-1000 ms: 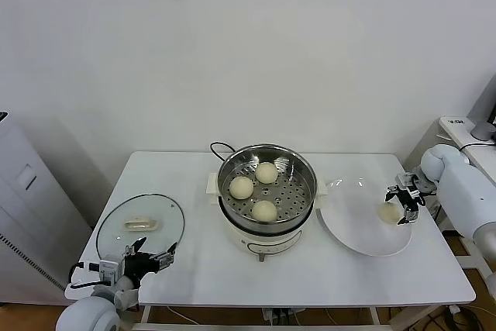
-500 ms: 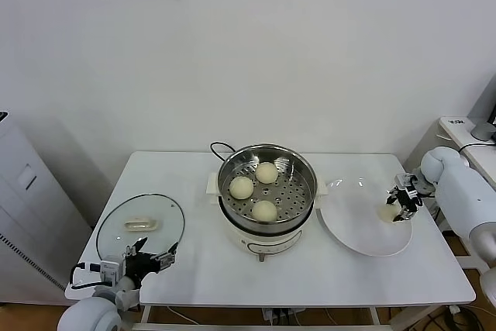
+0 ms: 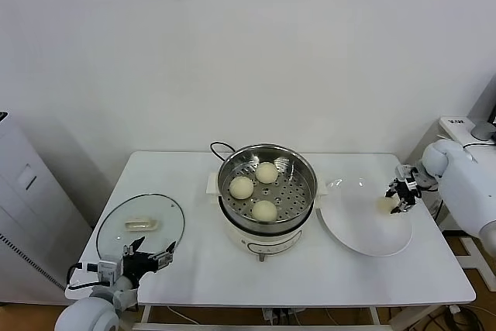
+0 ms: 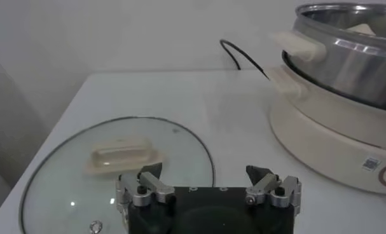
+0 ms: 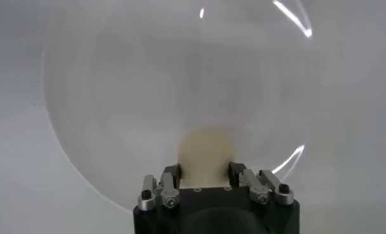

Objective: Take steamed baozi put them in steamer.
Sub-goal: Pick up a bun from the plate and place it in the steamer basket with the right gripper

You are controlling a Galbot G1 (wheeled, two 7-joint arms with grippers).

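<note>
Small round cream-white dough bun (image 5: 204,151), smooth, matte, on flat white plate (image 3: 349,230)
Right hand (image 5: 204,170) closed around it; three like buns (image 3: 264,210) in shiny perforated steel steamer (image 3: 302,168); left hand (image 4: 207,180) wide.

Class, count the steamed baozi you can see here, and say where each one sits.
4. Three lie in the steamer: one at the back, one on the left, one in front. The fourth is over the plate, between the right gripper fingers.

4 cream-white baozi (image 3: 266,172), shiny steel perforated steamer (image 3: 304,173), white plate (image 3: 356,238), white table (image 3: 186,269).
</note>
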